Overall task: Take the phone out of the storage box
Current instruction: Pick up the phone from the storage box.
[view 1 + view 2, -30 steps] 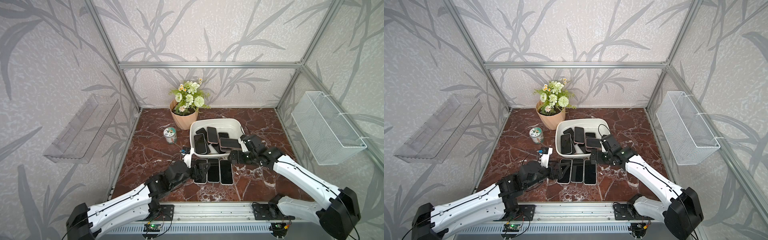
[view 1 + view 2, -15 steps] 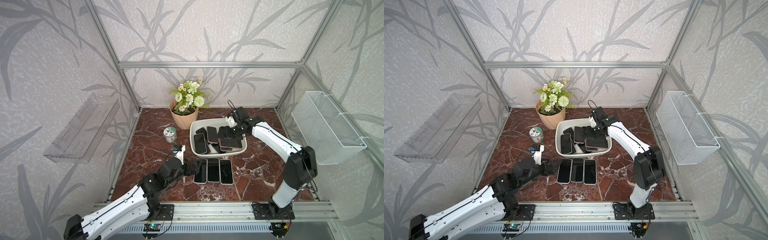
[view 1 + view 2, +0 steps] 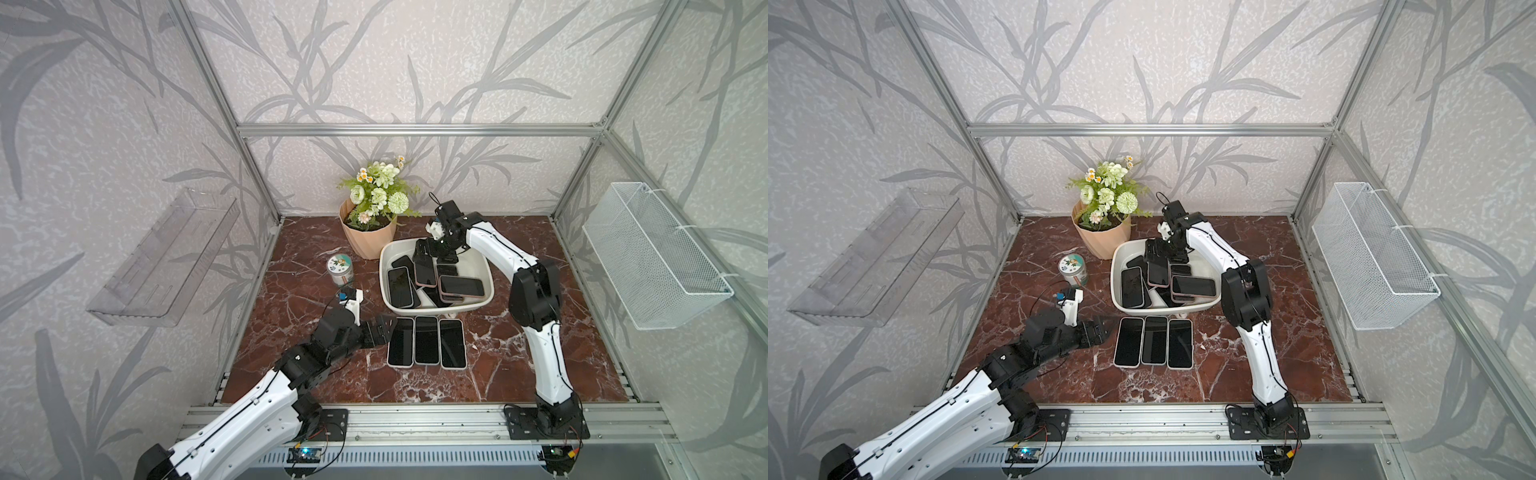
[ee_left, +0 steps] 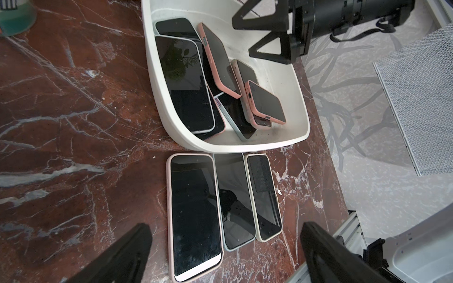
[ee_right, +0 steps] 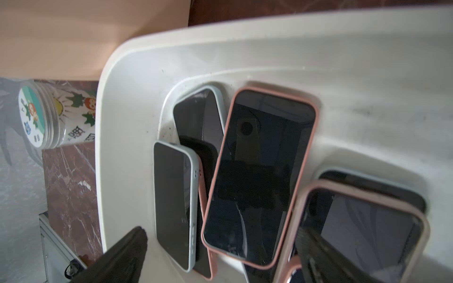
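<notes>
Three phones (image 3: 427, 340) lay side by side on the counter (image 3: 291, 316) just before the storage box (image 3: 432, 310), several phones (image 3: 461, 286) lay piled inside it awaiting removal, the right fingers (image 5: 117, 259) spread empty above that pile, and the left fingers (image 4: 122, 254) spread empty just beside the row.

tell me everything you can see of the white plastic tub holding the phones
The shallow white plastic storage box is rectangular with rounded corners and a rolled rim, its inside scuffed and grimy. It sits flat on the red-brown marble tabletop, close beside the peach flower pot. A loose overlapping pile of dark-screened phones, some in pink cases, lies inside. The open right gripper hovers over its far end, holding nothing.
</notes>
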Motion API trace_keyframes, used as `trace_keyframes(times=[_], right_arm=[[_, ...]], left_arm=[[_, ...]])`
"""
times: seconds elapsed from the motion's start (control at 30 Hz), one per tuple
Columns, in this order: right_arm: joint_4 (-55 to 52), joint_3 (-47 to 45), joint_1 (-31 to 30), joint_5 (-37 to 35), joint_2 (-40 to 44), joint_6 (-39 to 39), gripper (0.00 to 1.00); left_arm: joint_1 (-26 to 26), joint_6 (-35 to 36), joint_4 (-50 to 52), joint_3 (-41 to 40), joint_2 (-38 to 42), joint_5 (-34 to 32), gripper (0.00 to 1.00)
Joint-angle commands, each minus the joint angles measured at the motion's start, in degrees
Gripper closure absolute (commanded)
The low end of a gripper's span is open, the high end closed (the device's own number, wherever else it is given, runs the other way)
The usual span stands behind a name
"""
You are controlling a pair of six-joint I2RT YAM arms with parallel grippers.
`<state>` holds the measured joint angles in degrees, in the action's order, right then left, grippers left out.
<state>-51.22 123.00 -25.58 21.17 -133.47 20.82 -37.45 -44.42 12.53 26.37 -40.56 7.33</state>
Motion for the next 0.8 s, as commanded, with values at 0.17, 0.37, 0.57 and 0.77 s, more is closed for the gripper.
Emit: trace_keyframes(times=[0.17, 0.37, 0.57, 0.77], right_arm=[[-12.4, 18.7, 0.0, -2.9, -12.9, -2.5, 0.01], [-12.4, 20.7, 0.1, -3.3, -15.5, -1.8, 0.01], [-13.2, 21.4, 0.1, -3.4, -17.0, -2.3, 0.01], [-15.4, 24.7, 0.3, -4.6, -19.4, -2.8, 0.01]], left_arm=[[2.2, 2.8, 1.6, 0.0, 1.3, 1.8, 0.0], [2.8, 2.8, -0.2, -0.6, -0.4, 2.9, 0.0], [3.2, 3.0, -1.3, -0.7, -1.6, 3.6, 0.0], [3.6, 3.3, -1.3, -0.7, -1.8, 4.0, 0.0]])
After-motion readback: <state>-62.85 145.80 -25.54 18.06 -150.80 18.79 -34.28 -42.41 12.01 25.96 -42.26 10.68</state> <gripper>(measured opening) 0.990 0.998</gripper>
